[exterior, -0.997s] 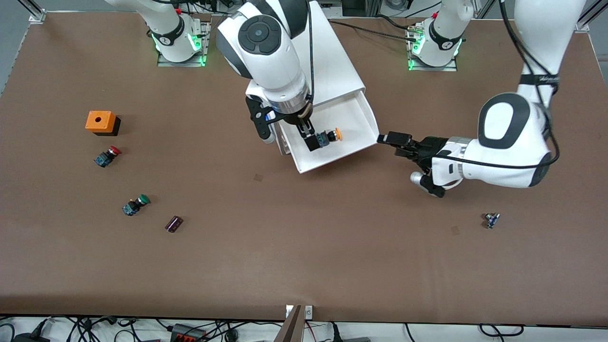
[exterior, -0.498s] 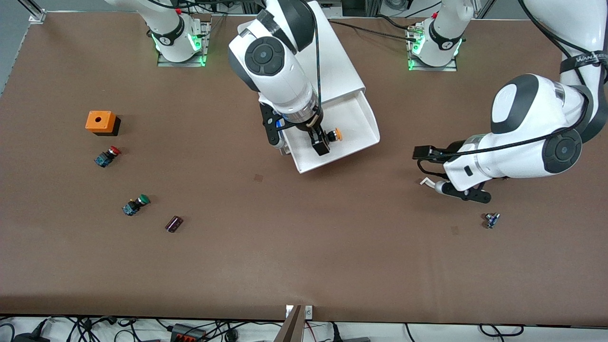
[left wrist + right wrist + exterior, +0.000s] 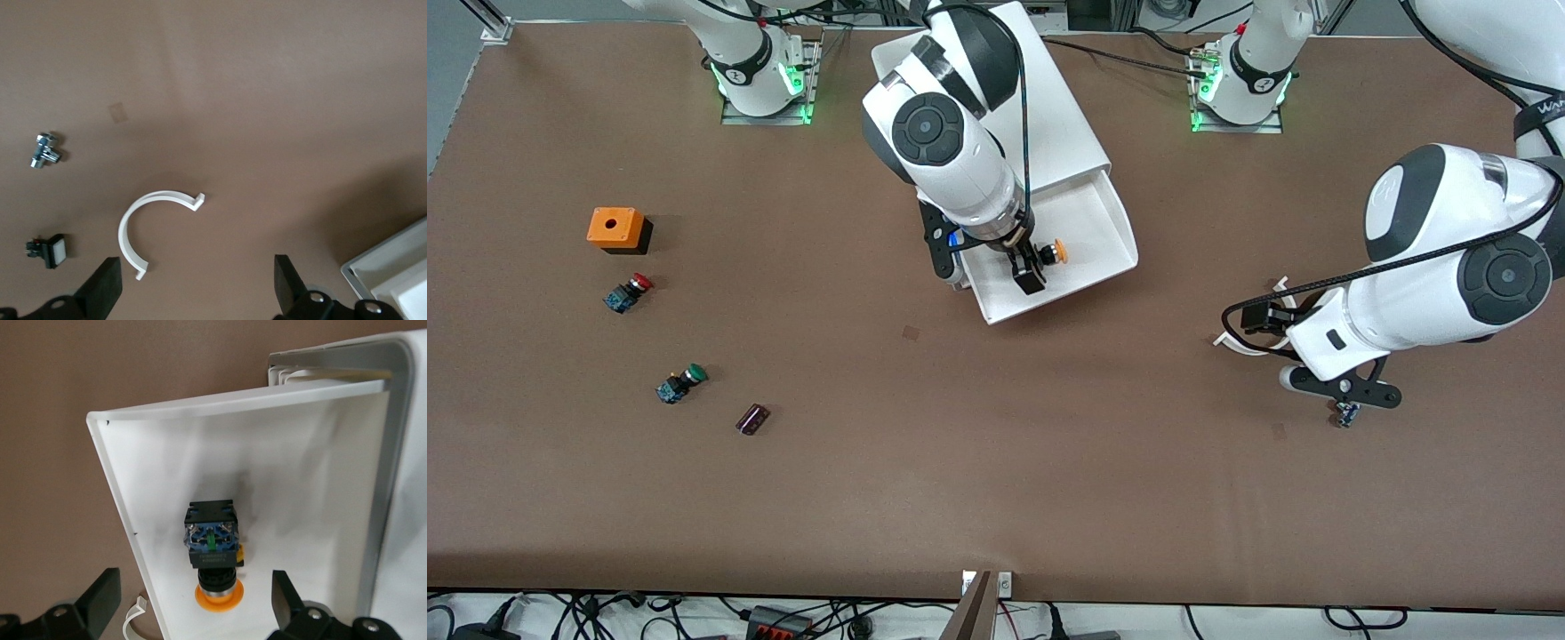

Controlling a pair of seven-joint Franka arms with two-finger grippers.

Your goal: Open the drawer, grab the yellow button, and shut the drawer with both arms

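- Small push button with orange-yellow mushroom cap and black-and-blue body (image 3: pixel 212 555): lies on its side on the floor of the pulled-out top drawer, cap toward the left arm's end of the table.
- Wide shallow white plastic drawer (image 3: pixel 1112 233): pulled out of the boxy white cabinet (image 3: pixel 1049 116), slanting toward the front camera.
- Right gripper (image 3: pixel 1032 267): down in the drawer over the button, fingers (image 3: pixel 99 595) spread apart on either side of it, not touching it.
- Left gripper (image 3: pixel 1254 322): hangs over bare table well apart from the drawer, jaws released, holding nothing.
- White curved plastic clip (image 3: pixel 150 227): on the table under the left gripper.
- Small metal fitting (image 3: pixel 45 151): near the clip.
- Small black-and-white switch part (image 3: pixel 47 250): near the clip.
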